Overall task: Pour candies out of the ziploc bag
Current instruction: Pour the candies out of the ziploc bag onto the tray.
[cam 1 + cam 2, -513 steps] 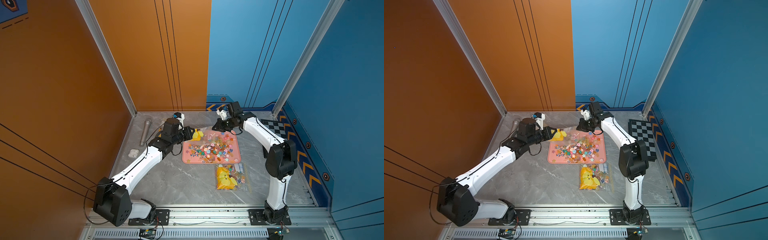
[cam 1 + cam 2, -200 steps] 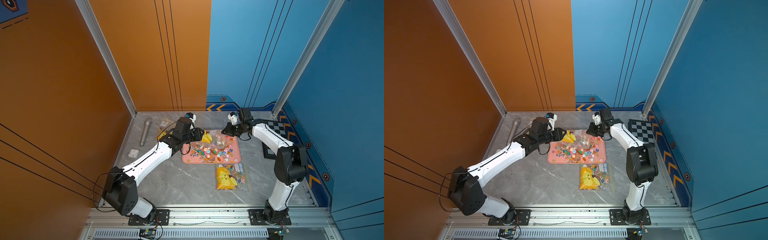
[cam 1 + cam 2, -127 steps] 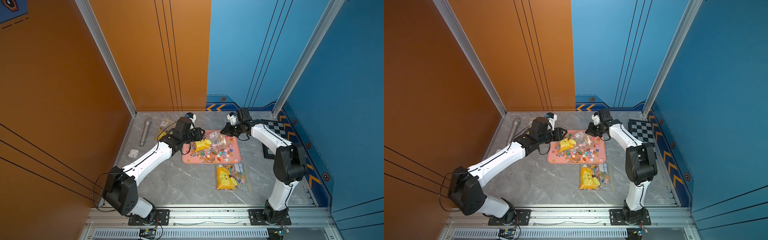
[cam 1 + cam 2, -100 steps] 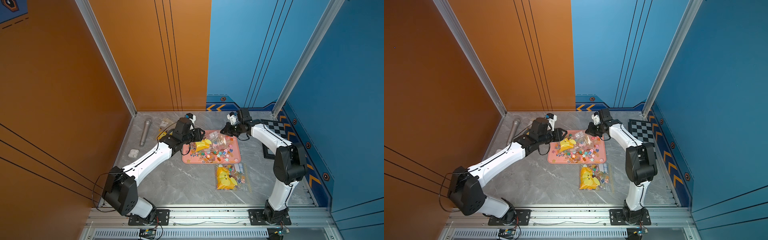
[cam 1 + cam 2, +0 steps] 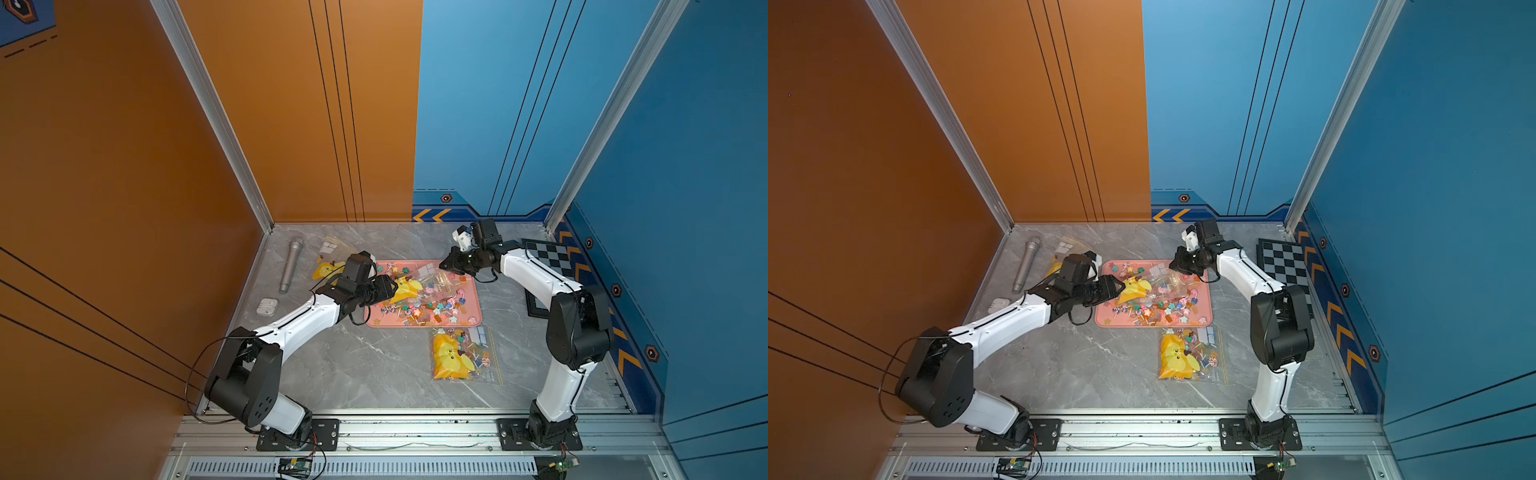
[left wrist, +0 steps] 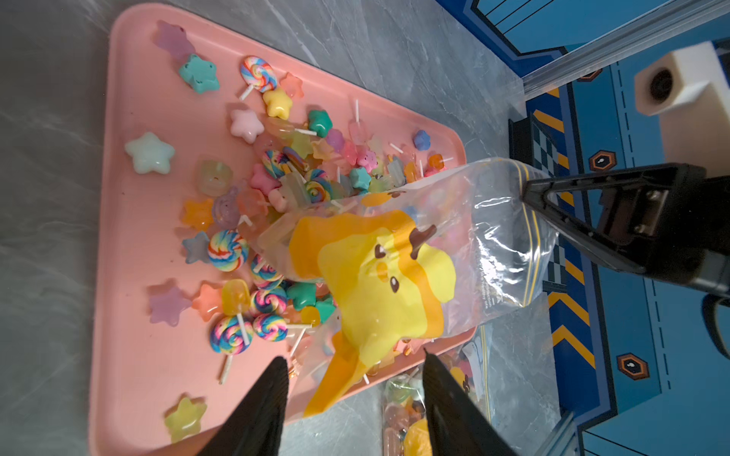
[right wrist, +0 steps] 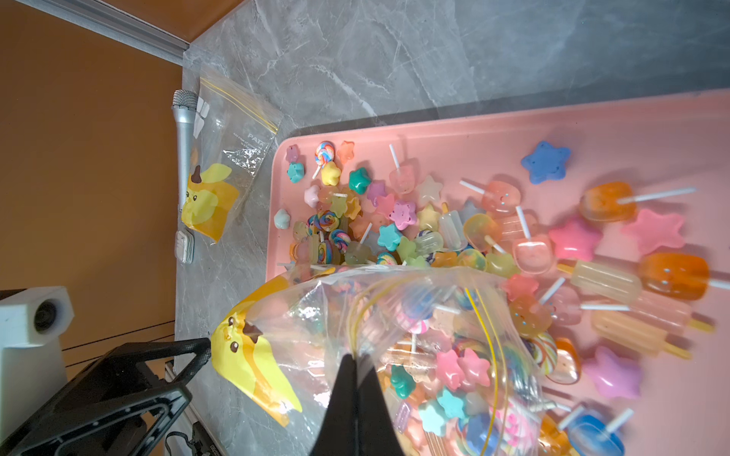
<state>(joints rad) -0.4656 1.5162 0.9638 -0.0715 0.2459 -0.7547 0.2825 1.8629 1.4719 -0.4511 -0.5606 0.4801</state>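
Candies (image 5: 419,309) lie heaped on the pink tray (image 5: 471,286). The ziploc bag (image 5: 419,286) sags over the tray's middle, its zip edge pinched by the right gripper (image 7: 353,359) at 1 o'clock. The left gripper (image 6: 354,357), at 9 o'clock, is spread around the bag's yellow corner. A full bag (image 5: 461,355) lies at the tray's 5 o'clock and a flat bag (image 7: 225,158) at 10 o'clock

You are in a robot test booth, like one in a lab. Flat orange walls (image 5: 124,166) and blue walls (image 5: 685,208) with shiny metal posts (image 5: 217,120) box it in. The left arm (image 5: 299,326) and the right arm (image 5: 536,276) are bolted to a metal rail (image 5: 415,432) at the front of a grey stone-look table (image 5: 365,370). A small bare circuit board (image 5: 296,464) with wires sits below.
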